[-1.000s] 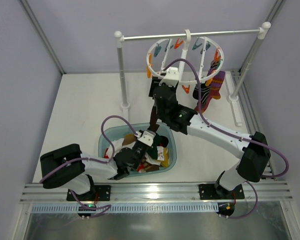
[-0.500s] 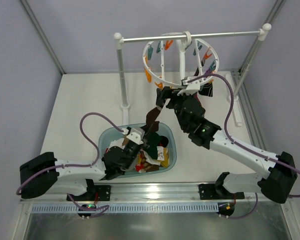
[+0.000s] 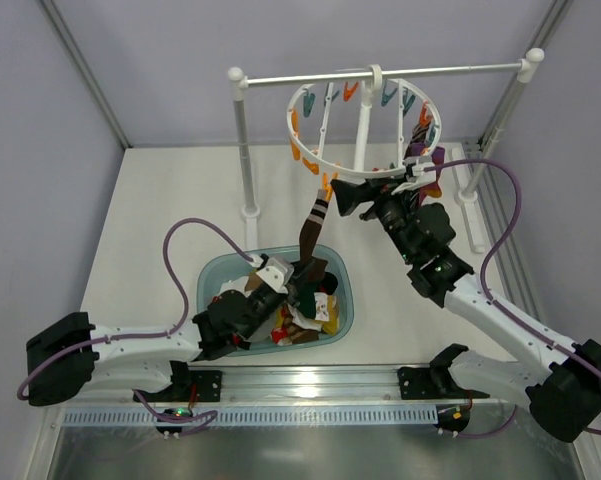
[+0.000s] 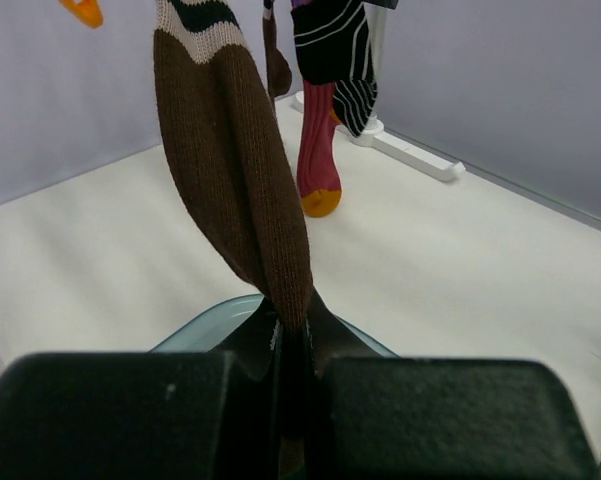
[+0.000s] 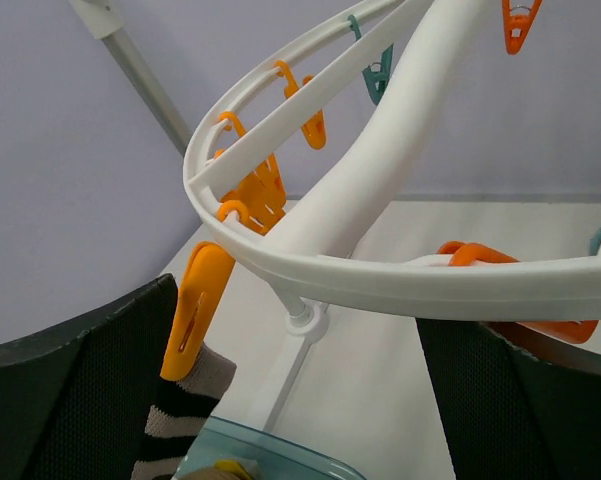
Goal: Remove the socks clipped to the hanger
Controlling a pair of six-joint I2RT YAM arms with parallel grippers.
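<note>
Left pincer point(image 4: 292, 345) clamped on brown sock point(image 4: 240, 180) toe, over basket point(image 3: 348, 305); cuff pinned in orange clip point(image 5: 195, 310) at 7 o'clock on hanger point(image 5: 380, 285). Right pincer point(image 5: 295, 312) gapes wide astride the rim, holding nothing. Best press that clip open first, then draw sock down gently.

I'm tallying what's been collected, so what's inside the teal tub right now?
The teal tub holds a loose pile of socks: white, yellow and dark pieces show. The left gripper, shut on a brown sock clipped to the hanger, hangs over the tub and covers part.

The brown sock point(image 4: 242, 190) is cut off at its cuff
</note>
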